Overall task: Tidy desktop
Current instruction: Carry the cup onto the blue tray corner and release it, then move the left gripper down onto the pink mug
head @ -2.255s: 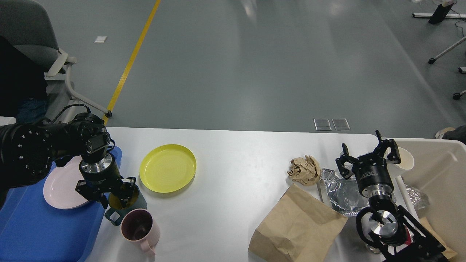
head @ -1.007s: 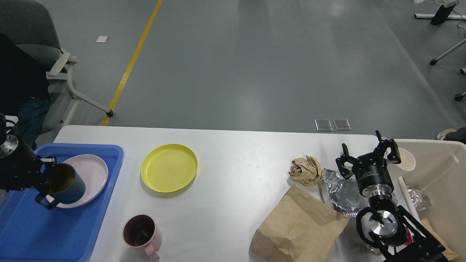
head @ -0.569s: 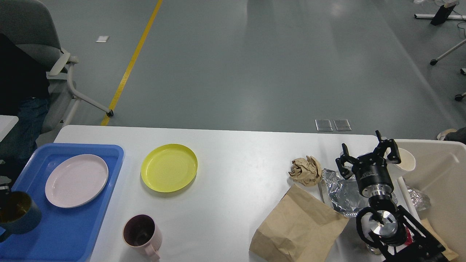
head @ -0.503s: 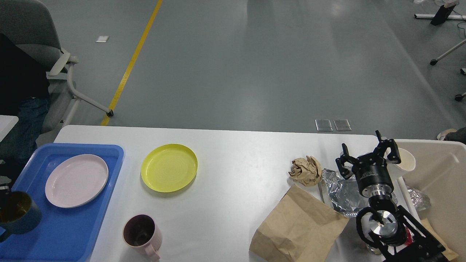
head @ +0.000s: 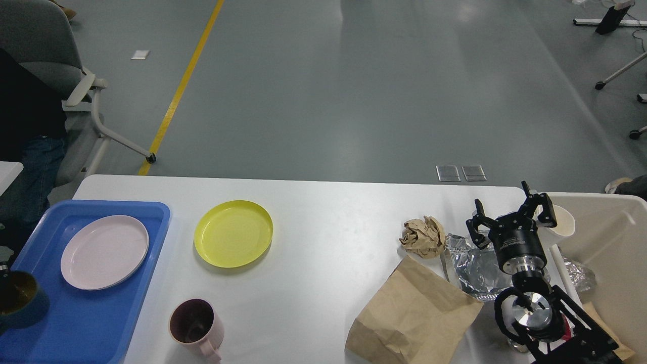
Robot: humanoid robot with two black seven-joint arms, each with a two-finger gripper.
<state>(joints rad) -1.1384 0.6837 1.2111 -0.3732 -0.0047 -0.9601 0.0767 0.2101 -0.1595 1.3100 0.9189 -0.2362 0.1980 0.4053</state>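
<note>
A wide white table (head: 323, 222), the desktop being tidied, fills the near half of the scene, with grey floor beyond it. At its left end sits a blue tray (head: 91, 323) holding a pale pink plate (head: 104, 252) — crockery seems to be gathered there. A dark blue mug (head: 20, 301) is held in the air by the left gripper over the tray's near-left edge, cut off by the frame. The left gripper is mostly out of sight.

Not yet sorted on the bare table are a yellow plate (head: 233, 233) just right of the tray and a pink mug (head: 194, 327) nearer, its handle cropped at the bottom edge.

At the right end the rubbish clusters: a crumpled paper ball (head: 422, 236), a sheet of foil (head: 472, 265) and a flat brown paper bag (head: 412, 316). They lie beside a beige bin (head: 611, 247) off the table's right edge, presumably their destination. The right gripper (head: 513, 217) hovers over the foil with its fingers spread apart, grasping nothing. The arm hides part of the foil, and a white paper cup (head: 565, 221) shows behind one finger at the bin's rim.
</note>
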